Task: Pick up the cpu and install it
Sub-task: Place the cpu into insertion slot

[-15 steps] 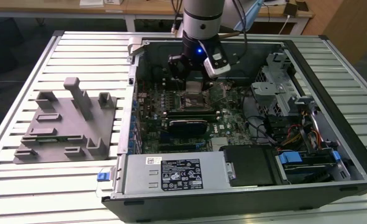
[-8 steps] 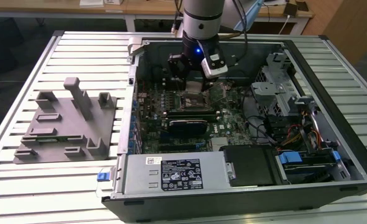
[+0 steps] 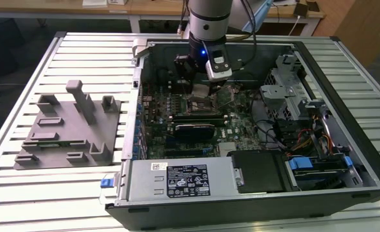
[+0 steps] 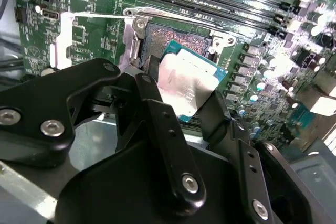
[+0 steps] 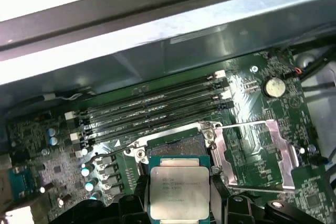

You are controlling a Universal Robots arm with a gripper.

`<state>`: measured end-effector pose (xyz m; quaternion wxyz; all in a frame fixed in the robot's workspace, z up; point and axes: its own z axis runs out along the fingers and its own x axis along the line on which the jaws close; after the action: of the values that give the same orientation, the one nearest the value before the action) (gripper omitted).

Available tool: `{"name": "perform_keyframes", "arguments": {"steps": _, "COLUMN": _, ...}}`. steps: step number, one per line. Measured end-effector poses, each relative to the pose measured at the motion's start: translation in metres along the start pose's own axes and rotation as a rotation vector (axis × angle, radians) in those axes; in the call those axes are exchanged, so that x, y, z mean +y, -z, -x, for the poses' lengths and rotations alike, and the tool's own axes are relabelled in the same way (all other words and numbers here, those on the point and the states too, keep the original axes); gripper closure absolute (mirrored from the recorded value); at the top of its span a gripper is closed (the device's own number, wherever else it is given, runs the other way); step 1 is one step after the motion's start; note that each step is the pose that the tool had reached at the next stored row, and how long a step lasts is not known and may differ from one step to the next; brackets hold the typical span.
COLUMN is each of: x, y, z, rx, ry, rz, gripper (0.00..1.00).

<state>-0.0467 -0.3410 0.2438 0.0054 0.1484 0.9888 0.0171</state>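
My gripper (image 3: 203, 86) reaches down into the open computer case (image 3: 344, 53), just above the motherboard. It is shut on the cpu (image 5: 178, 188), a flat square chip with a silvery metal top on a green base. A black finger (image 4: 152, 93) presses each of two opposite edges of the cpu (image 4: 185, 83). The chip hangs level, slightly above and partly over the open socket (image 5: 177, 142). In the second wrist view the socket (image 4: 173, 38) has its metal load plate (image 5: 260, 156) swung open to one side.
Memory slots (image 5: 152, 111) run beside the socket. A grey moulded tray (image 3: 67, 130) with upright posts sits on the slatted table at the exterior view's left. Inside the case are a power supply (image 3: 177, 179), a drive cage (image 3: 293, 96) and loose cables (image 3: 299, 140).
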Motion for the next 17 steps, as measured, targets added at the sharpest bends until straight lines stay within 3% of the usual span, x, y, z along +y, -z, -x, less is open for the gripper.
{"name": "perform_keyframes", "arguments": {"steps": 17, "x": 0.0000, "y": -0.0002, "z": 0.0000, "rx": -0.0075, "ry": -0.211, "rz": -0.0013, "gripper": 0.46}}
